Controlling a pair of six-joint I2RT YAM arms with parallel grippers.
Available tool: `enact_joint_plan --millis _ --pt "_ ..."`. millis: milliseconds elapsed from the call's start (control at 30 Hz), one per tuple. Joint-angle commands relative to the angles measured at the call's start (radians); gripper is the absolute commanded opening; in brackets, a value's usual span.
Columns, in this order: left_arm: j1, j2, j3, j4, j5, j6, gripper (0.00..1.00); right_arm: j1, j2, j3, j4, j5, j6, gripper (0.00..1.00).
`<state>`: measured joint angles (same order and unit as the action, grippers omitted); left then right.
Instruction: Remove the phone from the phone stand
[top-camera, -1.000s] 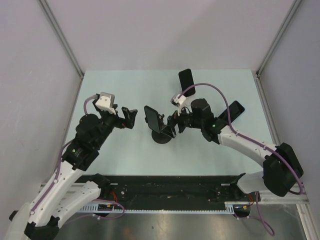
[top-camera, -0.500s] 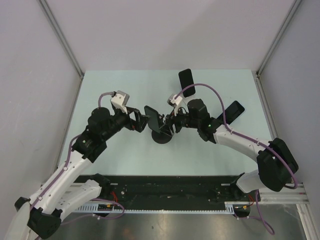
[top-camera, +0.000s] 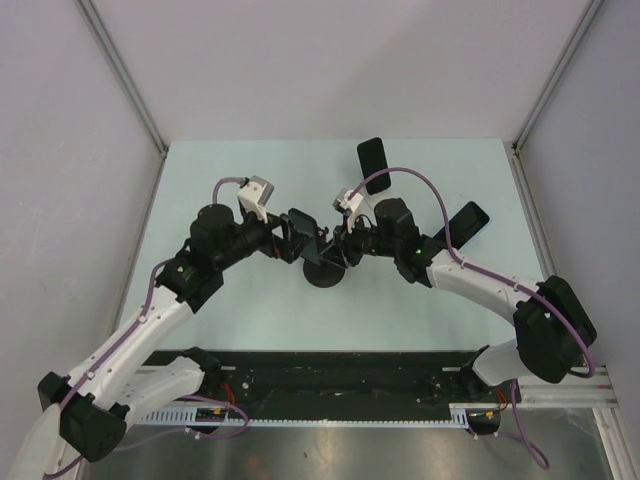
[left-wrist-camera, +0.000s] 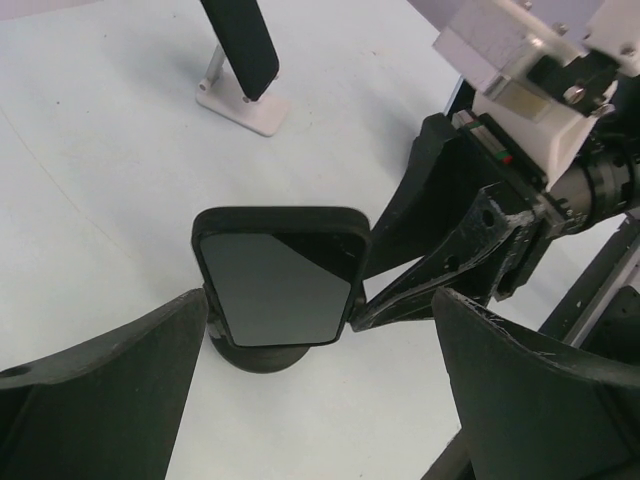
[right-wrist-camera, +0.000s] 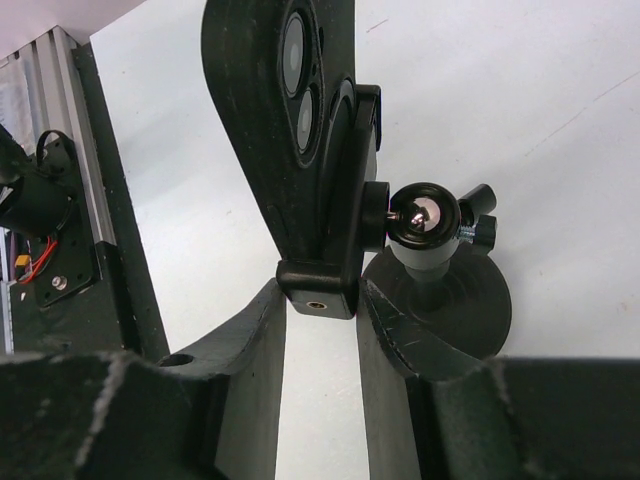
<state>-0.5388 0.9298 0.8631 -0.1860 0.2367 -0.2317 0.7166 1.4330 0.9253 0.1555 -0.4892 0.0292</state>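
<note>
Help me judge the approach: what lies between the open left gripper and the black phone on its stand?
The right gripper's fingers: left wrist view shows them reaching in between left gripper's right finger and glossy black phone.

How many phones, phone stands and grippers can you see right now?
Phones: 3 (centre phone, back phone, right phone)
Phone stands in view: 2 (black stand, white stand)
Grippers: 2 (left gripper, right gripper)
Total: 7
</note>
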Motion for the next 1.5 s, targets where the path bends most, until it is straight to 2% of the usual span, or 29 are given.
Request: enact_joint_plan --millis 0,67,333,733,900,1067,1467 --pt "-0.027 0.012 0.062 0.04 -0.011 0.035 1.0 0.007 -0.019 0.021 0.03 0.001 0.009 0.2" --pt "-0.032 0.027 0.068 0.04 -0.022 0.042 1.0 0.007 -0.026 0.014 0.036 0.003 0.011 0.17" --pt "-0.032 0.076 0.111 0.037 -0.209 0.083 1.0 0.012 -0.039 -0.016 0.056 0.0 0.017 0.05" --pt "-0.033 0.204 0.148 0.045 -0.057 0.049 1.0 0.02 -0.045 -0.037 0.079 0.005 0.023 0.0" --pt "-0.033 0.195 0.143 0.054 0.006 0.054 1.0 0.023 -0.042 -0.039 0.081 0.005 0.025 0.0" --pt "-0.035 0.169 0.123 0.071 -0.01 0.075 1.0 0.026 -0.042 -0.04 0.081 0.011 0.026 0.0" --pt "-0.035 0.268 0.093 0.076 -0.033 0.052 0.99 0.035 -0.036 -0.049 0.095 0.017 0.031 0.0"
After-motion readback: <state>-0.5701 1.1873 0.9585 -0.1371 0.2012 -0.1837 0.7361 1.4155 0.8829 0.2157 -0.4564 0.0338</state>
